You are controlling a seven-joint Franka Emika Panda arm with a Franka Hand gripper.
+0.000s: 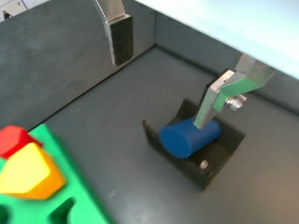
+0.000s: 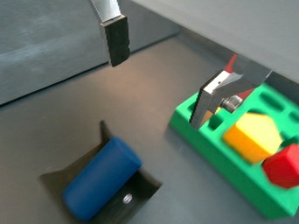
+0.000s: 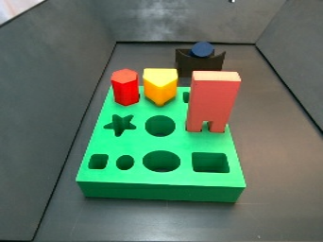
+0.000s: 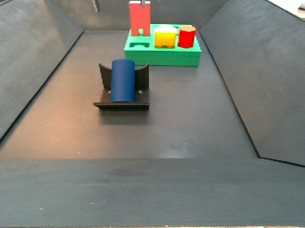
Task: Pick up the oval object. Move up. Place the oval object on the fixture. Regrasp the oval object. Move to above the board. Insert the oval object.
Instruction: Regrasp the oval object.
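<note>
oval object (image 4: 123, 79) dark blue, sits on black fixture (image 4: 119, 102). board (image 3: 161, 166) bright green. red peg (image 3: 124, 86), yellow peg (image 3: 161, 85) with orange-shaded faces, pink block (image 3: 213, 100). gripper (image 1: 176, 61) above the fixture in a wrist view: 2 silver fingers (image 1: 121, 35) with dark pads. floor and walls dark grey, plain, no pattern.

a lab test rig: dark walled bin (image 4: 48, 62), green peg board (image 3: 164, 165), pincer (image 1: 176, 63) above the fixture (image 4: 120, 100)
</note>
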